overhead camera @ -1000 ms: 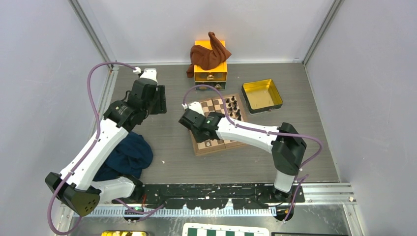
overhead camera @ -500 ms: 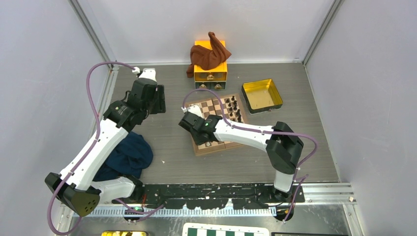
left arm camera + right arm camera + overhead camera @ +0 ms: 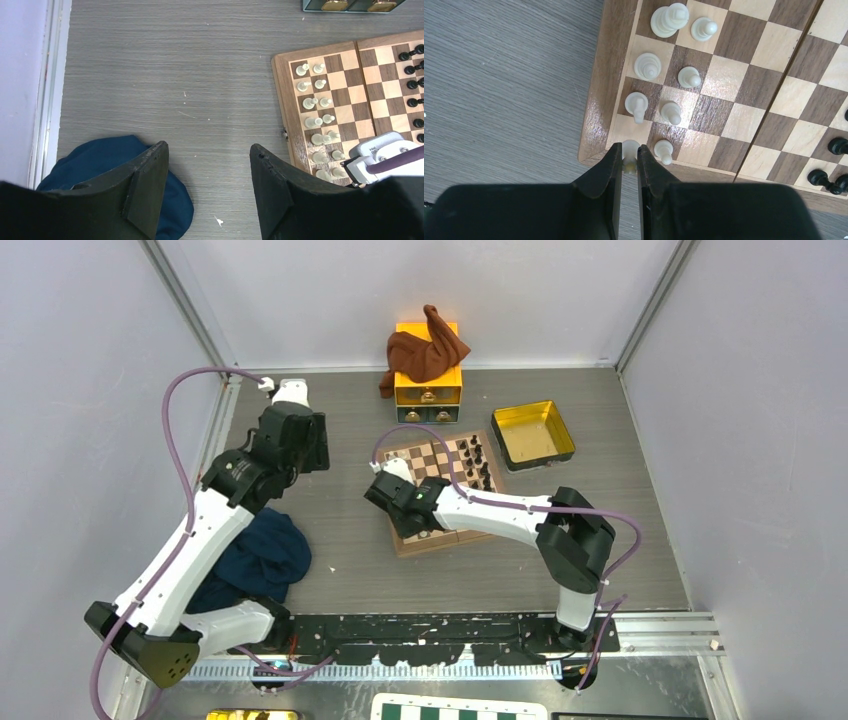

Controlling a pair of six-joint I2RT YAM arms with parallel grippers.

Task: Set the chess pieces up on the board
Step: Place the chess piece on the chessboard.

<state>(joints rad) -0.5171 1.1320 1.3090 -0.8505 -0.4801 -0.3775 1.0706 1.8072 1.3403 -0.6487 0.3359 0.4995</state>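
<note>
The wooden board (image 3: pixel 441 540) lies mid-table. Cream-white chess pieces (image 3: pixel 315 107) stand in two columns along its left side and dark ones (image 3: pixel 414 85) along its right side. My right gripper (image 3: pixel 629 156) is shut on a cream-white piece (image 3: pixel 630 148), which sits upright over the corner square at the board's near-left corner (image 3: pixel 596 150). A white pawn (image 3: pixel 664 150) stands just beside it. In the top view the right gripper (image 3: pixel 386 490) hangs over that corner. My left gripper (image 3: pixel 207 147) stands open over bare table left of the board, holding nothing.
A blue cloth (image 3: pixel 255 555) lies near the left arm, partly under my left finger (image 3: pixel 145 175). At the back, a brown cloth (image 3: pixel 425 350) is draped over a yellow drawer box (image 3: pixel 430 390). A yellow tin tray (image 3: pixel 533 435) sits right of the board. A green-and-white checkered board (image 3: pixel 455 708) lies at the bottom edge.
My right gripper has shifted slightly toward the board's near-left corner with the white piece in it. The left arm has drifted a little to the left, jaws slightly wider.
</note>
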